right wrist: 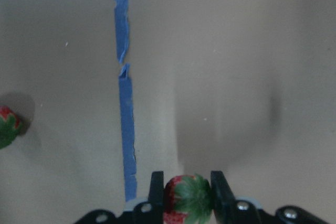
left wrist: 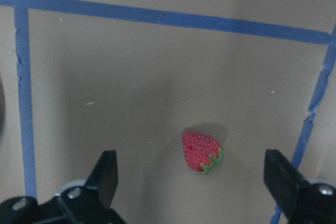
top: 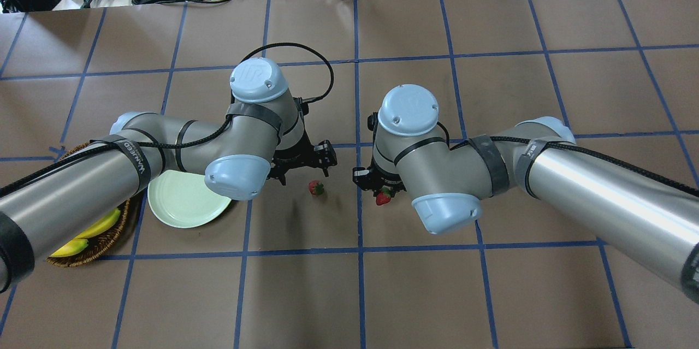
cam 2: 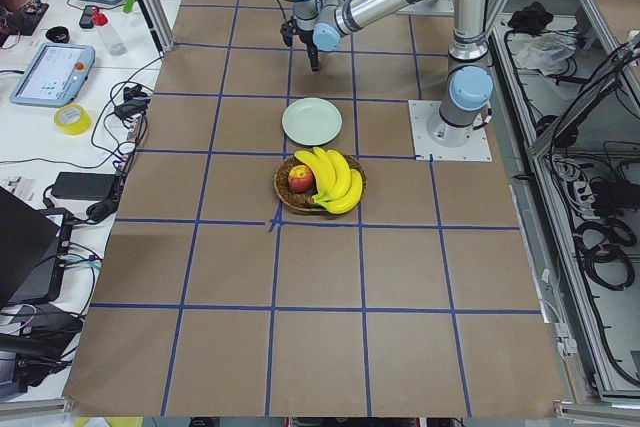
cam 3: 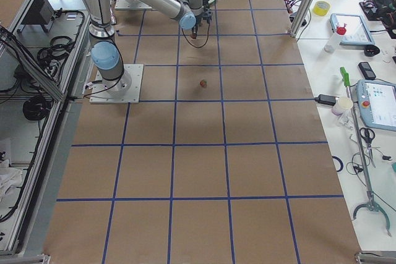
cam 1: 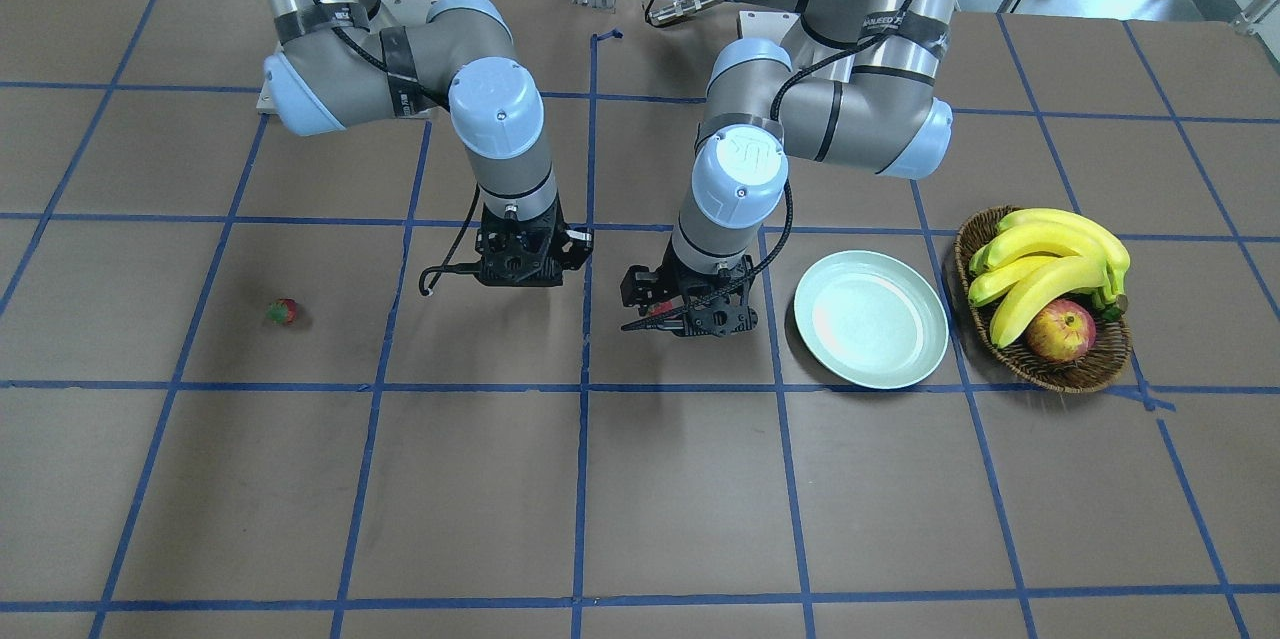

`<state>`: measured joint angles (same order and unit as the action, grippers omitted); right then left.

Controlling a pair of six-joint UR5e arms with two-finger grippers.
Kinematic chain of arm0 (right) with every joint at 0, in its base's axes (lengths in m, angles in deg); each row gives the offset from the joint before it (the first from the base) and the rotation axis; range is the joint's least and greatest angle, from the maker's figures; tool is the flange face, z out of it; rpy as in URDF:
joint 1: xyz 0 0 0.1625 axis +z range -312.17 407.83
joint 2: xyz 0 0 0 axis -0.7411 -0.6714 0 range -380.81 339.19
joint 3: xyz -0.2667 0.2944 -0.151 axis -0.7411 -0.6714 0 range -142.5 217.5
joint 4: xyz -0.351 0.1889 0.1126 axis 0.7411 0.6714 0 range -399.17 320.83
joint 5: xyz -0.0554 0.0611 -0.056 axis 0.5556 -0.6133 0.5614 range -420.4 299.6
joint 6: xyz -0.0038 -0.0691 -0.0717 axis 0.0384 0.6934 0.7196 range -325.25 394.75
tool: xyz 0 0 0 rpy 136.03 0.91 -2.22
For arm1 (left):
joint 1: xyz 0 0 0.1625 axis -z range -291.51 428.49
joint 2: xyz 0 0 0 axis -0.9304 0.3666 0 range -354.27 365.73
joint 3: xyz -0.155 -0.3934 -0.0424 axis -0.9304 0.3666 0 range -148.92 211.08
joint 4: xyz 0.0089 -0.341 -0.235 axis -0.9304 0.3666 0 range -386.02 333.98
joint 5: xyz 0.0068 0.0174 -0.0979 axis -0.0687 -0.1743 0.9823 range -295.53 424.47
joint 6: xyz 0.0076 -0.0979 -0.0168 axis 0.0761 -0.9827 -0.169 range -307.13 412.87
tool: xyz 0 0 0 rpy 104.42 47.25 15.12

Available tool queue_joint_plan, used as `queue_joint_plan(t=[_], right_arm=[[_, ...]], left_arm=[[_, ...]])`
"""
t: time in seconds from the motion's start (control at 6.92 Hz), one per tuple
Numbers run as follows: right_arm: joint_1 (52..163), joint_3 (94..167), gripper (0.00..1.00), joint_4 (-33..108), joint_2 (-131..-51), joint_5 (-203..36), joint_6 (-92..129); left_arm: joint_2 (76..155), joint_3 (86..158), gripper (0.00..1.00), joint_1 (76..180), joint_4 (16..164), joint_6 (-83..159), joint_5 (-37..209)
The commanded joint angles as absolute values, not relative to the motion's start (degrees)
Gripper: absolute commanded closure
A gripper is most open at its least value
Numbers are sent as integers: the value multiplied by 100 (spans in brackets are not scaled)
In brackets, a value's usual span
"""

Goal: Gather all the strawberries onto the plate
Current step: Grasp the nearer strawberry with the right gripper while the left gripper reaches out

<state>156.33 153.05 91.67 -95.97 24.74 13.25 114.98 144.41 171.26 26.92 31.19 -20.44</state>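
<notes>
My right gripper (right wrist: 186, 184) is shut on a strawberry (right wrist: 188, 199) and holds it above the table; the berry also shows under the wrist in the overhead view (top: 383, 197). My left gripper (left wrist: 191, 161) is open above a second strawberry (left wrist: 201, 151) that lies on the paper between its fingers (left wrist: 106, 174), seen in the overhead view too (top: 316, 188). A third strawberry (cam 1: 283, 311) lies alone far out on my right side. The pale mint plate (cam 1: 870, 319) is bare, just left of my left gripper (cam 1: 690, 319).
A wicker basket (cam 1: 1050, 371) with bananas (cam 1: 1050, 264) and an apple (cam 1: 1060, 331) stands beyond the plate on my left. The brown paper table (cam 1: 640, 499) has a blue tape grid. The two wrists are close together near the middle.
</notes>
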Motion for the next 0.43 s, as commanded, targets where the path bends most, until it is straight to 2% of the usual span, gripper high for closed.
queue_joint_plan(t=[0.0,0.14,0.29], right_arm=[[15374,15131,100,8827,-9728,2407,1427],[15382,15131,100,8836,-9728,2311,1375],[15391,15123,100,8862,-9728,2005,1348]], left_arm=[[11673,14560,3,17141,2575,3081,-2017],[11674,14551,4,17141,2271,3072,-2000],[11700,14560,12,17141,2198,3080,-1887]])
